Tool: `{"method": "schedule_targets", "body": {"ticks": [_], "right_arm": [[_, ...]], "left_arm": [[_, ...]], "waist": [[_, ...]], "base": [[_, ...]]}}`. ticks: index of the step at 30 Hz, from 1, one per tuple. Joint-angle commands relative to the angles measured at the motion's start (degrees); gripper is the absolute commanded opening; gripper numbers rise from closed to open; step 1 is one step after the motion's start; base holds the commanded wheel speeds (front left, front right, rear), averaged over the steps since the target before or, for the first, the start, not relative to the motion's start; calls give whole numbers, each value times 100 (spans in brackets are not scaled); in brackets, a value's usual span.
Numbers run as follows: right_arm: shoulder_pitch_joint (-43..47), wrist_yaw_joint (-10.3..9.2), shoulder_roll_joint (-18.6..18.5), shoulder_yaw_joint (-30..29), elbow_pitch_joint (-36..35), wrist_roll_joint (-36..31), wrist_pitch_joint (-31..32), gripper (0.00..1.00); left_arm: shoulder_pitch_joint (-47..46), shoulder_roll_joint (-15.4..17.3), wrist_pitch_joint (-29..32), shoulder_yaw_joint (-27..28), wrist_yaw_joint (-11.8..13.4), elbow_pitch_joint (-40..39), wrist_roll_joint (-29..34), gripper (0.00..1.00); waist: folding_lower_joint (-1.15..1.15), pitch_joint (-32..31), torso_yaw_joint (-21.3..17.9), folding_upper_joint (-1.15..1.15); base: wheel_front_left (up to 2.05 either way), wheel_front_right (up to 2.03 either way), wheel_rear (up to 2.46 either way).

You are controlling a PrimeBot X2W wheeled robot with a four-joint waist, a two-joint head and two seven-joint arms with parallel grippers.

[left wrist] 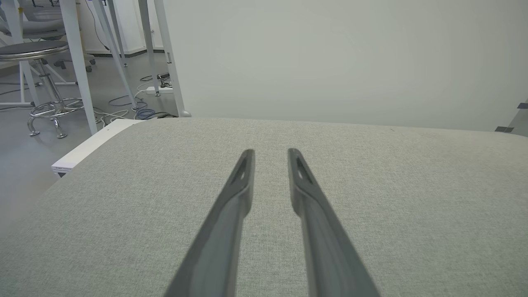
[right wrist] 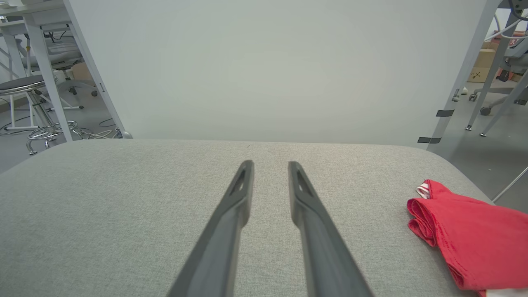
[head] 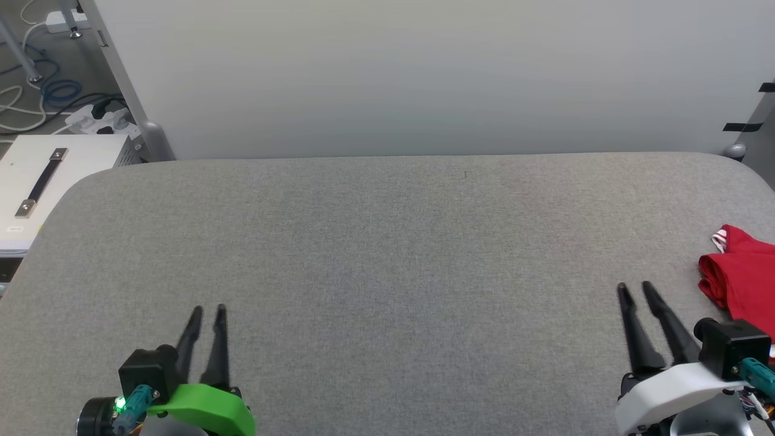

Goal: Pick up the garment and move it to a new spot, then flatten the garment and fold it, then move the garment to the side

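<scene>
Shirt (head: 742, 272) folded at right edge of table (head: 387, 242) — we judge all steps done — left gripper (head: 209, 309), right gripper (head: 634, 285) half-open, empty.

The head camera looks forward and down from above the near edge of the tabletop (head: 387, 242); both wrist cameras sit low and close over the tabletop, facing its far edge. Head and right wrist views share the garment (head: 745, 272) at the tabletop's right edge.
</scene>
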Motion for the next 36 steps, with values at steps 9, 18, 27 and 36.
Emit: {"method": "schedule_targets", "body": {"ticks": [9,18,27,36], "right_arm": [[-49,-1,2,10,83,-46,-26,0],[-100,-1,5,19,169,-94,-53,0],[-156,-2,8,29,264,-146,-83,0],[-218,-3,11,40,370,-205,-116,0]], "left_arm": [[-16,-130,88,122,-91,-22,190,0],[-33,-267,180,251,-186,-44,390,0],[-52,-417,280,393,-291,-69,609,0],[-73,-583,392,550,-407,-95,851,0]], "waist": [[0,22,-2,0],[0,45,-5,0],[0,70,-8,0],[0,97,-11,0]], "base": [[0,0,0],[0,0,0],[0,0,0],[0,0,0]]}}
